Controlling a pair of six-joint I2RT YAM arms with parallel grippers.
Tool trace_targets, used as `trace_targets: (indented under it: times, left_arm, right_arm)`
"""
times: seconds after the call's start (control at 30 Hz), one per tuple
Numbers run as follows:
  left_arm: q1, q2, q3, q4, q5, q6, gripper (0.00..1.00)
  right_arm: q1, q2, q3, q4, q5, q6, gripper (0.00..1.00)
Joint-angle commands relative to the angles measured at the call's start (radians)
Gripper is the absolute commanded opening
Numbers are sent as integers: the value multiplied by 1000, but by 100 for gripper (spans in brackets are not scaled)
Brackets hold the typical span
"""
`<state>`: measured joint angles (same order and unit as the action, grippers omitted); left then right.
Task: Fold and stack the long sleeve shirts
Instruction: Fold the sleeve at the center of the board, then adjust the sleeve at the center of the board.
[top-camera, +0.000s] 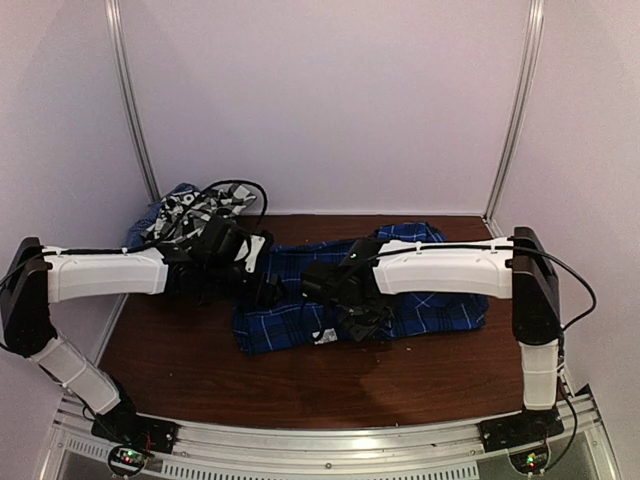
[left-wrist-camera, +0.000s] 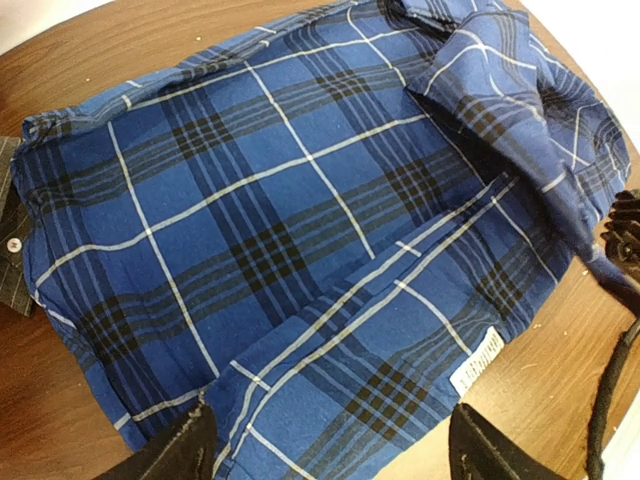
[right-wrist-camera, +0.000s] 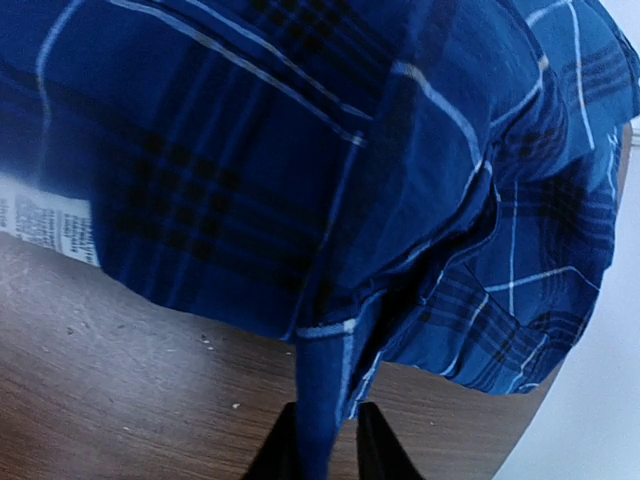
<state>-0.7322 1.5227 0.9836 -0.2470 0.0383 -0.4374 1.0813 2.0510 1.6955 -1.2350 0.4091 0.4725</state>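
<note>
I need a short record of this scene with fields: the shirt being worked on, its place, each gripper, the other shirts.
shirt: blue plaid shirt, spread out, white label showing
place: middle of the wooden table
left gripper: open above the shirt, holding nothing
right gripper: shut on a fold at the shirt's edge
other shirts: crumpled pile at the back left corner

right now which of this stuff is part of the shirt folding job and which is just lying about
job: blue plaid shirt; pile of other shirts, back left; dark pinstripe shirt
just there: wooden table; black cable by the pile
</note>
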Motion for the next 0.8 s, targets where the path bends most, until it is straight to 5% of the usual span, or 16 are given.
trace_targets:
  times: [0.0,0.23,0.77]
  left_arm:
    - [-1,-55,-45,90,21,-51,82]
    - [-17,-108,-144,222,93,-133,82]
    - [-178,165,-59,541,338,-301,74]
  right_arm:
    - [3,-33,-22,141,-96,-46,33]
    - [-21,-210,-137,298,-209,-59,72]
    - [-252,-643,-632,610,-330,30,71]
